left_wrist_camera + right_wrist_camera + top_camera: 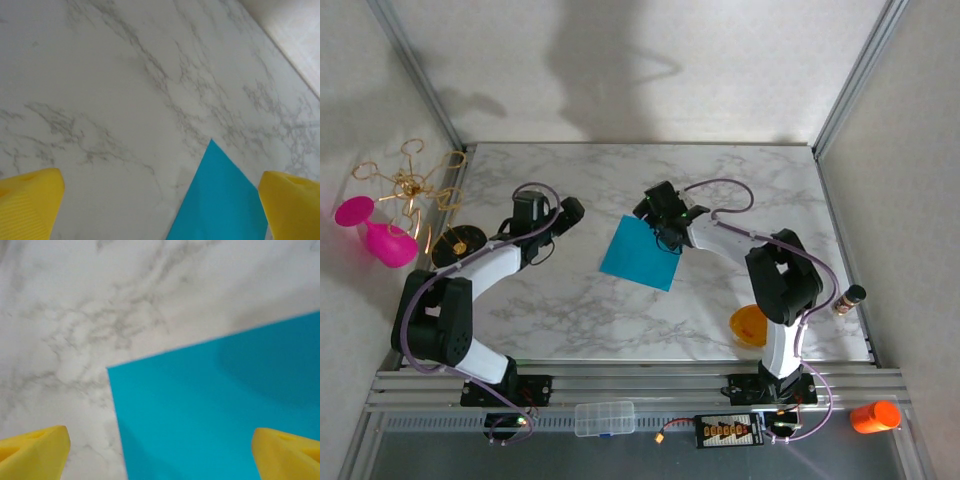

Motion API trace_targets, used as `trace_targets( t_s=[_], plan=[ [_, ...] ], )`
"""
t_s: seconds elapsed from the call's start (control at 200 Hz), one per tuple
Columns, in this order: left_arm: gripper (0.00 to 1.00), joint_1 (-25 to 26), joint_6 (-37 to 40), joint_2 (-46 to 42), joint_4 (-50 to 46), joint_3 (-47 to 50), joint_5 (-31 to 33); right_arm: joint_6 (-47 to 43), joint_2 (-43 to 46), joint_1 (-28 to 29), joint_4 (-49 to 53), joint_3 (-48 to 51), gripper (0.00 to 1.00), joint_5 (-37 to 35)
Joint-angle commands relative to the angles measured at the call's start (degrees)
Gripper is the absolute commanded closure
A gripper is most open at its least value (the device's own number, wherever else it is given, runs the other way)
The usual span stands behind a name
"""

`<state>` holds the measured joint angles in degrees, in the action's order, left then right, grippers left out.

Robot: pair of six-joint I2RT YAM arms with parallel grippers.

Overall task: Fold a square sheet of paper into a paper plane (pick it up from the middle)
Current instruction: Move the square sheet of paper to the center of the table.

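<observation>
Right hand (160,454) pointing down over corner of sheet (638,252), yellow fingers (35,452) spreading wide, gripping nothing; cannot tell if touching paper. Left hand (160,205) tilted above bare table left of sheet, fingers wide apart, empty. Both arms reaching inward. Sheet lying flat, unfolded, mid-table (570,300) between hands.

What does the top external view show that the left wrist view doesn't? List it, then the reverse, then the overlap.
Top external: the whole teal-blue square sheet of paper lying flat, the right gripper at its far edge, a small orange bowl. Left wrist: the left gripper, its yellow fingertips spread wide, close up. Both: the sheet, the white marble table.
</observation>
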<state>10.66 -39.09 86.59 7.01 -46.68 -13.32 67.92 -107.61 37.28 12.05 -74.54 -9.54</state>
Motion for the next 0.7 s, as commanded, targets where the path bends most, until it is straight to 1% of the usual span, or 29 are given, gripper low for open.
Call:
trace_targets(
  t_s=[0.0,0.13,0.245,0.305,0.466,0.696],
  plan=[
    [0.01,2.20,0.38,-1.30,-4.35,-1.60,-1.34,-10.81,0.30,-2.47,-3.85,3.32,0.11,4.15],
    [0.04,5.30,2.97,1.05,-7.57,-4.11,-0.94,-17.98,-0.15,-3.71,-1.78,3.49,0.13,4.31],
    [0.16,7.99,4.01,4.38,-10.17,-6.84,-0.82,-20.79,-1.30,-5.16,-1.69,3.36,0.15,6.31],
    [0.19,9.13,3.79,6.06,-10.82,-8.07,-1.16,-21.58,-2.22,-5.84,-1.60,3.02,0.17,7.25],
    [0.21,11.76,2.44,9.11,-10.95,-10.11,-0.99,-24.31,-4.65,-6.07,-0.22,0.94,0.19,8.21],
    [0.21,14.37,2.62,12.20,-13.48,-12.89,0.62,-27.01,-6.06,-6.07,-0.62,1.64,0.22,9.55]
  ],
)
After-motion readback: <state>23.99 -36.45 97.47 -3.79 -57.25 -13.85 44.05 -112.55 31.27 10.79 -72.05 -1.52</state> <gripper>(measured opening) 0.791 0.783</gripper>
